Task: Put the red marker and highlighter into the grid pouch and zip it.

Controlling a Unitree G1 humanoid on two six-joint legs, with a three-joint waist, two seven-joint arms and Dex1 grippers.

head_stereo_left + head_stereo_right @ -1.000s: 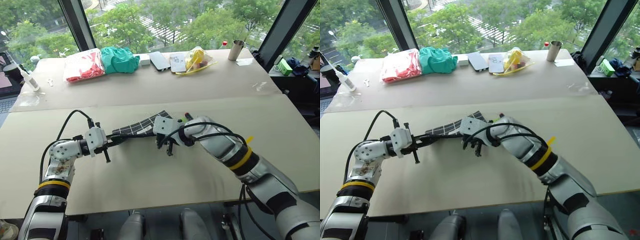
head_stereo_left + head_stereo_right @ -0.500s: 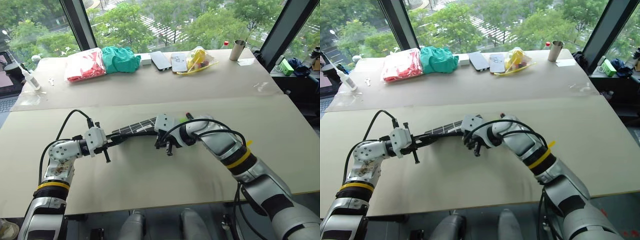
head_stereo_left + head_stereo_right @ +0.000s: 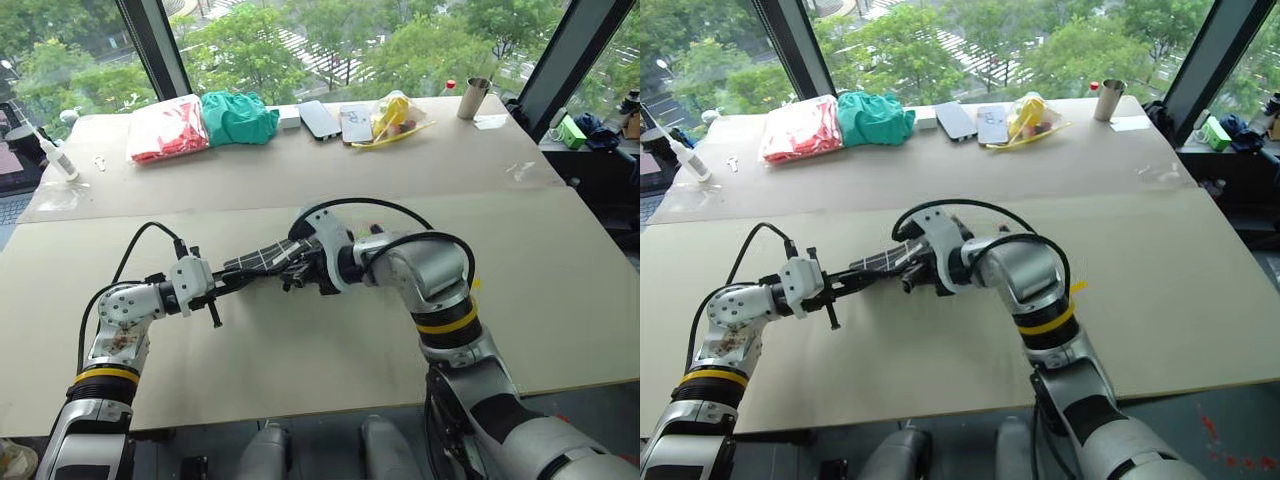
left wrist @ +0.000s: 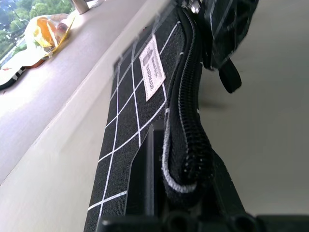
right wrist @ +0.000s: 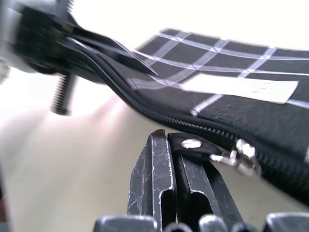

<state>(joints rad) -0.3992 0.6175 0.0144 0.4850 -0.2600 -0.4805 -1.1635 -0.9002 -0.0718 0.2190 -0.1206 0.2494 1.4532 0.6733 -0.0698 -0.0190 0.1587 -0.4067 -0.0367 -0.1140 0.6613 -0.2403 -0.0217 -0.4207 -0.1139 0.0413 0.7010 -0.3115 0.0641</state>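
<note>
The grid pouch (image 3: 262, 259), black with white lines and a small white label (image 4: 152, 72), hangs just above the beige table (image 3: 300, 350). My left gripper (image 3: 229, 283) is shut on its near end (image 4: 186, 169), with the zipper teeth running between the fingers. My right gripper (image 5: 167, 138) is shut on the black zipper pull strap (image 5: 192, 144), midway along the pouch and close to the left gripper (image 5: 91, 46). The zipper slider (image 5: 240, 151) sits right beside the strap. The red marker and the highlighter are partly hidden.
On the far table (image 3: 300, 165) lie a red bag (image 3: 165, 130), a green cloth (image 3: 238, 117), two flat devices (image 3: 335, 121), a yellow bag (image 3: 395, 115) and a cup (image 3: 472, 98). A bottle (image 3: 55, 158) stands at far left. Black cables (image 3: 345, 208) loop over my right wrist.
My right gripper has rolled over and moved left along the pouch toward the left gripper, still shut on the pull strap. The left gripper has kept still.
</note>
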